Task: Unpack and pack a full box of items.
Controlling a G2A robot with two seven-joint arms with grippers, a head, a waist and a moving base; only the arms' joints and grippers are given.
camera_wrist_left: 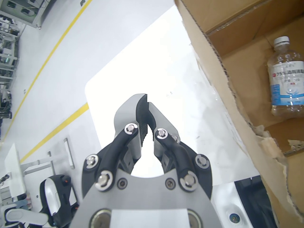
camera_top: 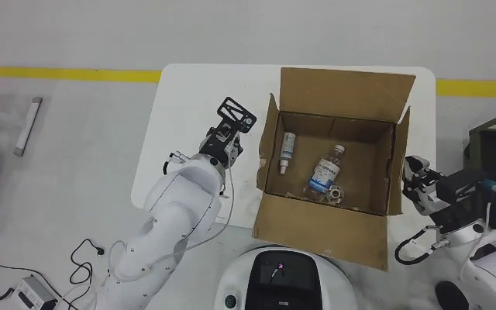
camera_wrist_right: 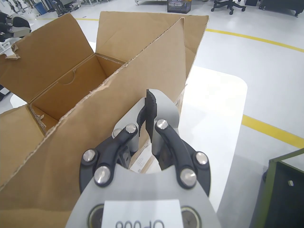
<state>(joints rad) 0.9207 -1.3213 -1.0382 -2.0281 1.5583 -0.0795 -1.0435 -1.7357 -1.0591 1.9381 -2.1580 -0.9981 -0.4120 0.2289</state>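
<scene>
We saw the cardboard box (camera_top: 333, 93) standing open on the white worktop (camera_top: 194, 101), toward its right side, with all four flaps spread outward. Three things lay on the box floor. A small white bottle (camera_top: 287, 152) lay close to the left wall, lengthwise, away from the robot. A clear bottle (camera_top: 325, 174) with a white cap and a blue and white label lay on its side near the middle, its cap pointing away from the robot. Touching or just beside the clear bottle's base, on the robot's side, was a small grey round thing (camera_top: 336, 194) that we could not make out.

The left tool (camera_top: 236, 116) hung over bare worktop just left of the box, apart from the left flap. In the left wrist view its tips (camera_wrist_left: 145, 103) met with nothing between them, so we judged it closed and empty; the box's torn flap edge (camera_wrist_left: 213, 77) and the clear bottle (camera_wrist_left: 286, 77) showed to one side of it.

The right tool (camera_top: 414, 177) was outside the box, near its right flap. From its own wrist view the tool (camera_wrist_right: 149, 98) was likewise closed on nothing, with the upright right flap (camera_wrist_right: 142, 72) just beyond it and the worktop (camera_wrist_right: 213, 91) alongside.
</scene>
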